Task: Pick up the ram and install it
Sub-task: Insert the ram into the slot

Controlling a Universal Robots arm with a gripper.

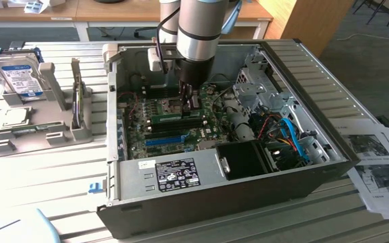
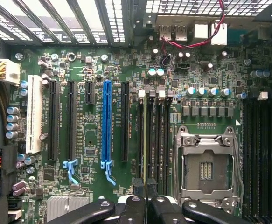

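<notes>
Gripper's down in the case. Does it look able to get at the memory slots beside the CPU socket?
Probably yes: the case is open, the gripper, shut on the ram, hangs right at the memory slots, and nothing lies across them.

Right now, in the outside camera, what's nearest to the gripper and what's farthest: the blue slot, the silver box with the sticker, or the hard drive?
1. Blue slot: on the board, close to the gripper.
2. Silver box with the sticker: along the case wall nearest the camera.
3. Hard drive: outside the case, in the grey stand at the exterior view's left.
</notes>
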